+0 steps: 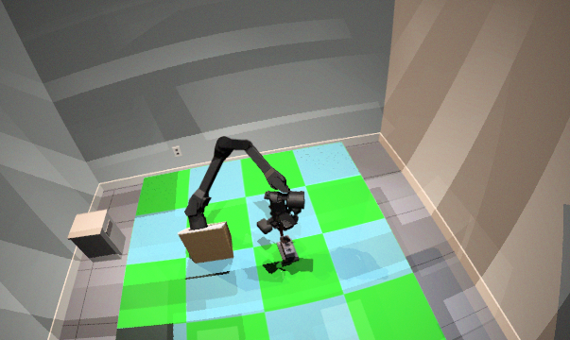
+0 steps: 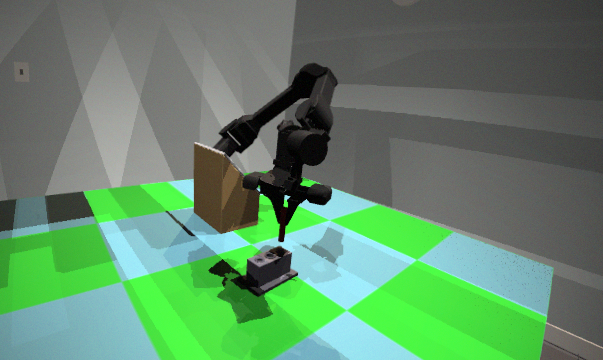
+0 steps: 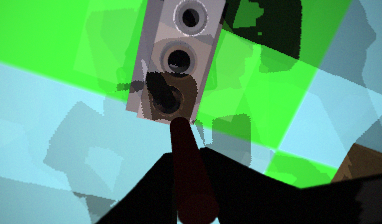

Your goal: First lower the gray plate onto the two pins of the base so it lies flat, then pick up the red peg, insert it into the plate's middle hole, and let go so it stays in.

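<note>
Gripper: the gripper points down, its fingers pinching the red peg.
Peg: nearly upright, its lower end showing below the fingers, above and apart from the gray plate, toward one end rather than over the middle hole.
Plate: thick as a block, flat on the thin base, three round holes in a row.
Arm: black arm, bent high, rising from the brown stand.
Surface: green and light-blue checks.
Light: dark shadow across the plate's end nearest the peg.
</note>
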Available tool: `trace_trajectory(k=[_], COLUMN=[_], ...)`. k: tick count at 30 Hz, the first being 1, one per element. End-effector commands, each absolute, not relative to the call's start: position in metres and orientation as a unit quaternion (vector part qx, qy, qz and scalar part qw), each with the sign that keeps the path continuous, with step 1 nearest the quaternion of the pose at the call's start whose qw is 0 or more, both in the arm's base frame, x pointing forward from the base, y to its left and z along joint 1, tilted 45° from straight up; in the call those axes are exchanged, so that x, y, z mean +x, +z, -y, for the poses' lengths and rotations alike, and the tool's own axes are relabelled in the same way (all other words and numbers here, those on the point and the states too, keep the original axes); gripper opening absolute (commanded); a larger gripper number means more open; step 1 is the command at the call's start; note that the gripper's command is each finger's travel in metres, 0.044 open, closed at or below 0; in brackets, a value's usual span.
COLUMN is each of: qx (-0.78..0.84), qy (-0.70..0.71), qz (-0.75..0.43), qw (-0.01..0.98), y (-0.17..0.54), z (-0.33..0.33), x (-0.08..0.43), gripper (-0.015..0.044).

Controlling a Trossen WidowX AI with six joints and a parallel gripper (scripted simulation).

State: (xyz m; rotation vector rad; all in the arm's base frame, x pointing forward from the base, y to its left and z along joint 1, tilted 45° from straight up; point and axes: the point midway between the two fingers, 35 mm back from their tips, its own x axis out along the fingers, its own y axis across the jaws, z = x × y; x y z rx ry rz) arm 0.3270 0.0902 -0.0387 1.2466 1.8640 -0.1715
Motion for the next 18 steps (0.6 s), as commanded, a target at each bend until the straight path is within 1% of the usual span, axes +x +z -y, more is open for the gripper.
trace_trajectory(k=[1,9,18], qx=[0.498,0.499,0.499], qy=[-0.067,-0.064,-0.064], qz=[-0.748,-0.748,-0.748], qw=[0.434,0.434,0.433], y=[-0.050,-0.066,-0.068], z=[-0.081,-0.068,-0.067], x=[0.335,0.344,0.345], gripper=[0.0000,0.0000,0.0000])
